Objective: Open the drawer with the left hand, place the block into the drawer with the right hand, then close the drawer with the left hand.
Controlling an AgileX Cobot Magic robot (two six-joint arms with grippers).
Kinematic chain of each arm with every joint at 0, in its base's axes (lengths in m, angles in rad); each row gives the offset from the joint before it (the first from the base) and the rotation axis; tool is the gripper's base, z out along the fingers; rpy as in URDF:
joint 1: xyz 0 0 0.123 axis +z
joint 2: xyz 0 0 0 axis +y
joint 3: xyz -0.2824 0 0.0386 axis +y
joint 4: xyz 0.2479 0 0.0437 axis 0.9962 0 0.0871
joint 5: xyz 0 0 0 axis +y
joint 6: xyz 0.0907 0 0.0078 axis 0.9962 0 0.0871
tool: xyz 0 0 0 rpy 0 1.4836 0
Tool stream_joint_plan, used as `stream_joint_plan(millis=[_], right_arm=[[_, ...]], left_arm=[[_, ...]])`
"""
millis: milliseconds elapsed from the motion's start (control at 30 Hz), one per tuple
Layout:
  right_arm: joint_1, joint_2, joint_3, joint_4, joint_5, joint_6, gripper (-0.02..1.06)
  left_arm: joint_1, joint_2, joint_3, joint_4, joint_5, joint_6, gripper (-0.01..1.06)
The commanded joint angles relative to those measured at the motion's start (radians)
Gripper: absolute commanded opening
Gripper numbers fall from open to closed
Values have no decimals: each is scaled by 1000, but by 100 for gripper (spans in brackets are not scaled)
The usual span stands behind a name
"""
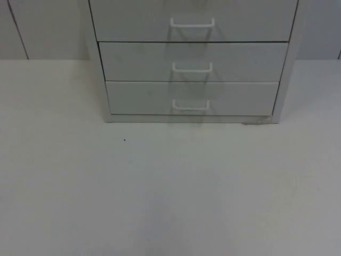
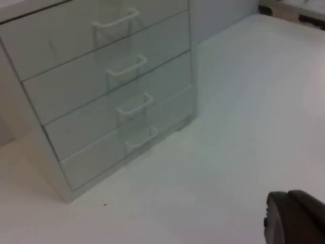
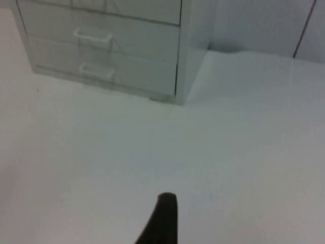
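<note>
Apparently nothing of the task is done yet, because every drawer of the white cabinet (image 1: 192,58) is closed flush with its frame. Nearest to the cameras, well in front of the cabinet, lies the bare white table (image 1: 170,202), with one small dark speck (image 1: 124,140) just before the cabinet's left front corner. The left end effector (image 2: 294,218) hangs above the table, well apart from the cabinet and off toward its right front corner, so it waits with a free line to the handles; it is clenched. The right end effector (image 3: 162,218) hangs likewise over the table in front of the cabinet, also waiting, and its state I cannot tell. Farther on, the bottom drawer (image 1: 192,97) carries its handle (image 1: 191,105) at the middle, then the middle drawer (image 1: 193,61) and the upper drawer (image 1: 193,20) above it. I cannot say where the block is. Behind the cabinet stands the grey partition wall (image 1: 42,26).
</note>
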Motion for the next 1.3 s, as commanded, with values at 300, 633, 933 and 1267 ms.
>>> stream_joint_plan(millis=[300,633,933,1267], right_arm=[[-2,-2,68,-25,-15,7,78],[-2,-2,84,-25,-45,33,78],[-2,-2,84,-25,-45,33,78],[-2,-2,84,-25,-45,33,103]], left_arm=[[3,-220,3,115,187,-147,0],[3,-220,46,143,257,-184,0],[3,-220,49,159,361,-239,0],[3,-220,77,158,317,-211,0]])
